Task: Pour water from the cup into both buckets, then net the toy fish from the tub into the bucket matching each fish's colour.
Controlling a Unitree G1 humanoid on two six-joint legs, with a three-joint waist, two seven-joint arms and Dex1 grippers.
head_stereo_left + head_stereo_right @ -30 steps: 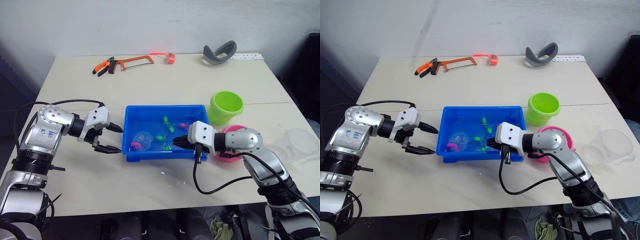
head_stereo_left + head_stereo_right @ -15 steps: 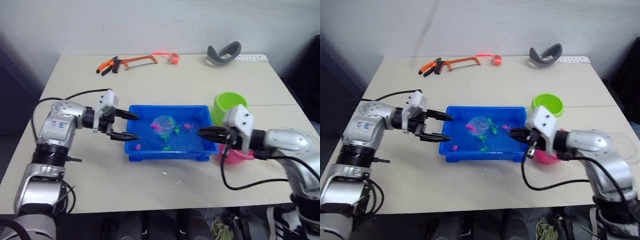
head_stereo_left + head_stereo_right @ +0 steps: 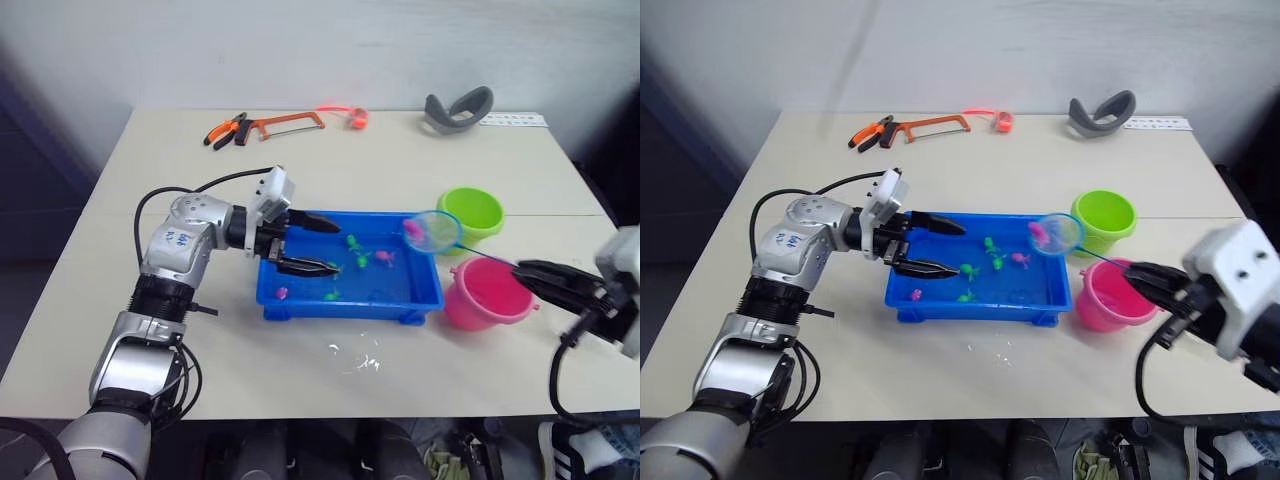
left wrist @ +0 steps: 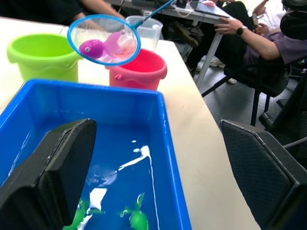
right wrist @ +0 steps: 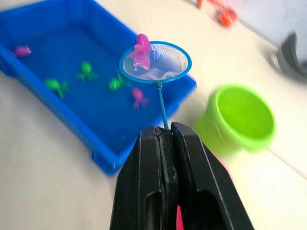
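Observation:
The blue tub (image 3: 340, 313) sits mid-table holding water and several green and pink toy fish (image 3: 362, 260). My right gripper (image 3: 522, 269) is shut on the thin handle of the net (image 3: 433, 231). The net's hoop hangs above the tub's far right corner with a pink fish (image 5: 141, 51) in its mesh. Just right of the tub stand the lime green bucket (image 3: 472, 212) and, nearer, the pink bucket (image 3: 487, 293). My left gripper (image 3: 322, 245) is open over the tub's left part, holding nothing. The clear cup (image 4: 146, 29) stands behind the pink bucket in the left wrist view.
At the table's far edge lie a hacksaw (image 3: 275, 123), pliers (image 3: 222, 131), a small orange item (image 3: 355, 117) and a grey curved band (image 3: 457, 108). Water drops (image 3: 355, 355) spot the table in front of the tub. A seated person (image 4: 249, 40) is beyond the table.
My right gripper has drawn back to the right and lifted the net out of the water with a pink fish. My left gripper has moved in over the tub. The head camera has shifted.

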